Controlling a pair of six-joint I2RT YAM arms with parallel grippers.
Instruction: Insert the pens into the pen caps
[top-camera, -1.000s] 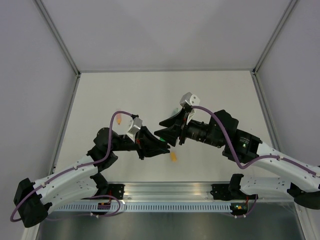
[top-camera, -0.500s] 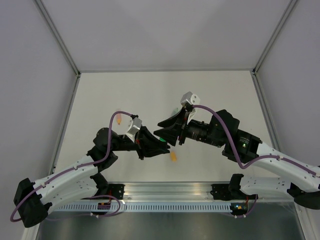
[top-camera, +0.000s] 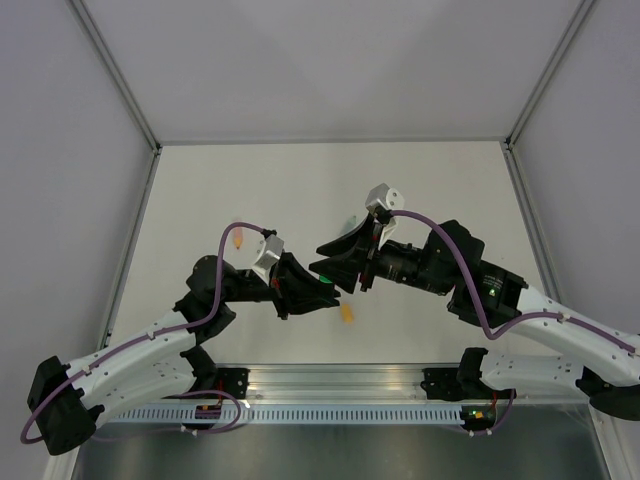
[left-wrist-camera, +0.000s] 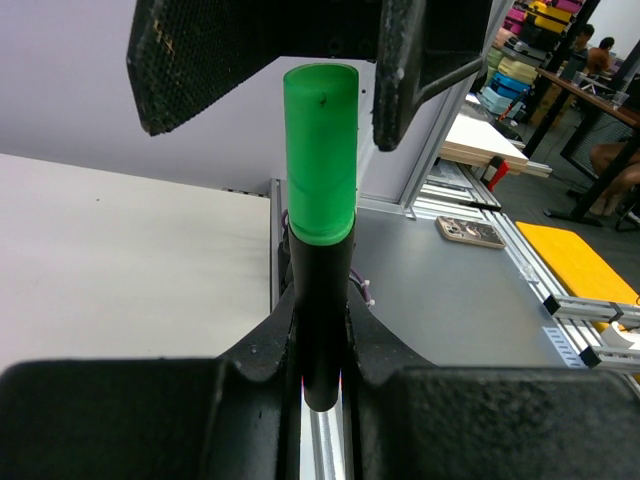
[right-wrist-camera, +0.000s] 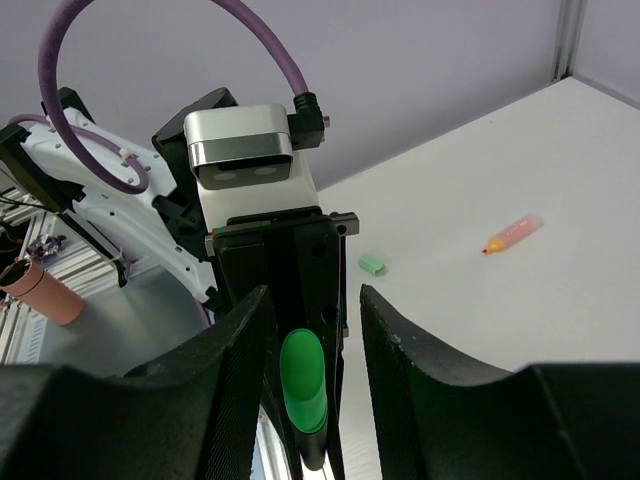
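Over the table (top-camera: 300, 180), inward of the middle of its near edge, the work is held in the air. The left gripper (left-wrist-camera: 320, 350) is clamped on the black pen (left-wrist-camera: 320, 290), whose long axis runs straight out from those fingers into the right gripper (right-wrist-camera: 313, 335). Its jaws stand parted either side of the green cap (left-wrist-camera: 320, 150) on the pen's end, with narrow gaps showing. Judgement: the right gripper must act along that axis.

White tabletop (left-wrist-camera: 120, 260): below and left of the left claw (left-wrist-camera: 322, 350). Grey metal surface (left-wrist-camera: 450, 300): right of that claw, beyond it. On it, a small flat device (left-wrist-camera: 472, 232). Yellow pad (left-wrist-camera: 580, 262): far right. Slotted aluminium rail (top-camera: 340, 385): along the table's edge, near side of the claw. Stacked coloured bins (left-wrist-camera: 520, 70): upper right, distant.
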